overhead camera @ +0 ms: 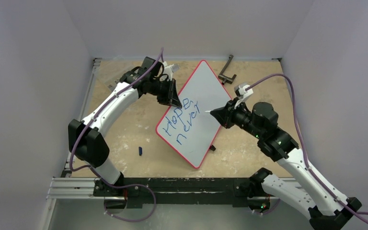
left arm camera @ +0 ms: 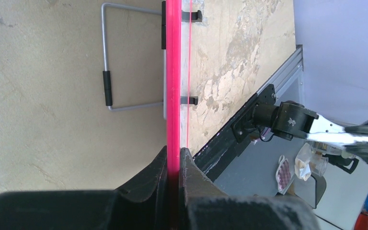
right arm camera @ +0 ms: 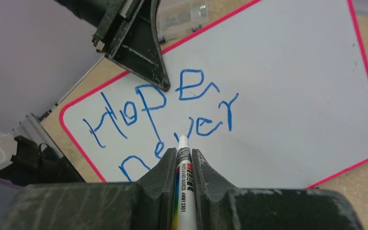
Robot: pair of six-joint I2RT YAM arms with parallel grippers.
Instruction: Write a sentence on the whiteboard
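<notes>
**A:** Top view first. Where is the whiteboard (overhead camera: 199, 103)?

**B:** It is held cornerwise above the surface (overhead camera: 124, 129), between the two arms. The sentence (overhead camera: 182, 120) is on its near-left half in blue: "Hope" over "never", both lines slanted.

**A:** And the arms?

**B:** The left end effector (overhead camera: 175, 100) is at the board's far-left edge. The right end effector (overhead camera: 215, 113) points at the board from the right edge. A small blue piece (overhead camera: 140, 151) lies on the surface left of the board, apart from it. A black bracket (overhead camera: 227, 72) lies by the far edge.

**A:** Left wrist?

**B:** The fingers (left arm camera: 153, 184) are clamped on the board's red rim, which is seen edge-on and runs straight up from between them. A wire loop (left arm camera: 106, 86) with a black sleeve is left of the rim. Two black clips (left arm camera: 191, 16) are right of it.

**A:** Right wrist?

**B:** It is closed on a white marker (right arm camera: 183, 167), held along the barrel, with the tip poking out past the fingers. The tip is over the board to the right of "never" in the top view. I cannot tell whether it touches. The left end effector's black finger is at the board's edge, above "Hope".
</notes>
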